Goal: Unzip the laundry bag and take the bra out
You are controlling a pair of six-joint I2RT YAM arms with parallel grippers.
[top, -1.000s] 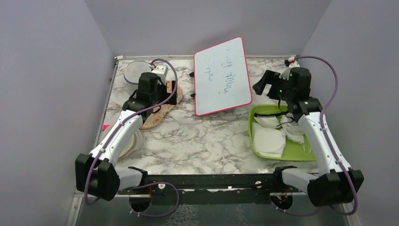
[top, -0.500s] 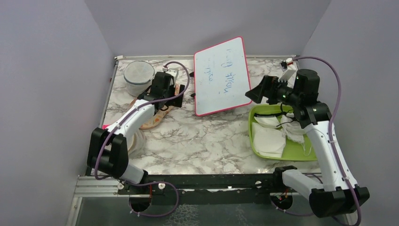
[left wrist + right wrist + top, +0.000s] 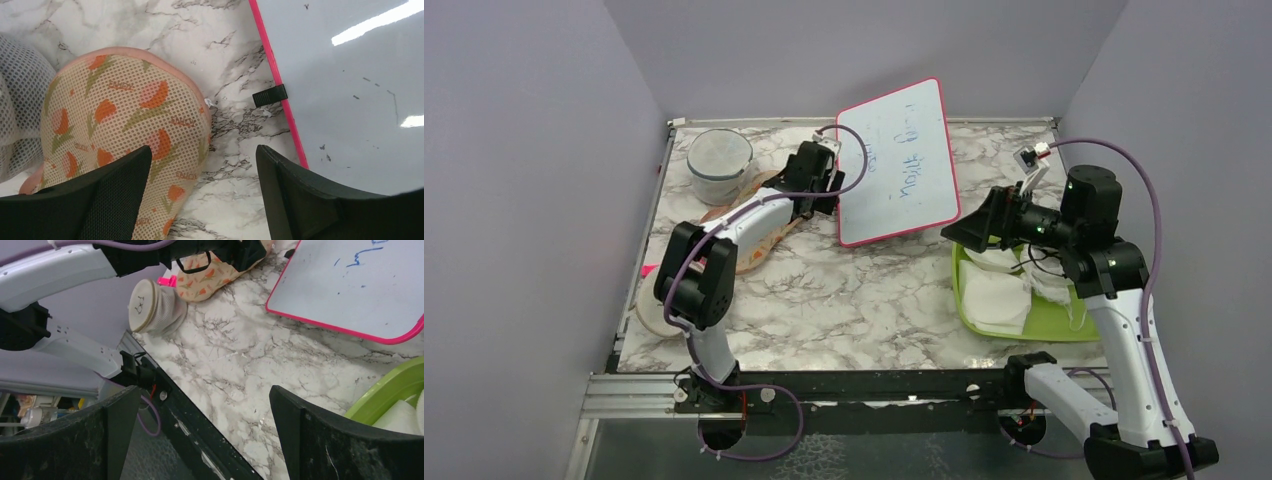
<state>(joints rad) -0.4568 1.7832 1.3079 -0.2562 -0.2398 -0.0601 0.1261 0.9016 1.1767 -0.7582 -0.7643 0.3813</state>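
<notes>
The laundry bag [image 3: 759, 238] lies flat on the marble at the back left, peach-pink mesh with orange and green motifs; its rounded end [image 3: 125, 115] fills the left of the left wrist view. My left gripper [image 3: 822, 190] hovers over that far end, open, one finger [image 3: 115, 195] above the bag's edge and the other [image 3: 300, 195] above bare marble beside the whiteboard. A small white tab [image 3: 208, 103] sticks out from the bag's rim. My right gripper [image 3: 972, 226] hangs open in the air left of the green tray, holding nothing [image 3: 203, 392]. The bra is out of view.
A pink-framed whiteboard [image 3: 896, 165] lies tilted at the back centre, close to the bag. A round white mesh cylinder [image 3: 719, 160] stands at the back left. A white disc pouch [image 3: 150, 307] lies by the left arm's base. A green tray [image 3: 1049, 322] holds white garments [image 3: 994, 295].
My left arm has reached down and slightly to the right, lowering its gripper over the bag's far end by the whiteboard, jaws slightly narrower. My right gripper swung left and nearer.
</notes>
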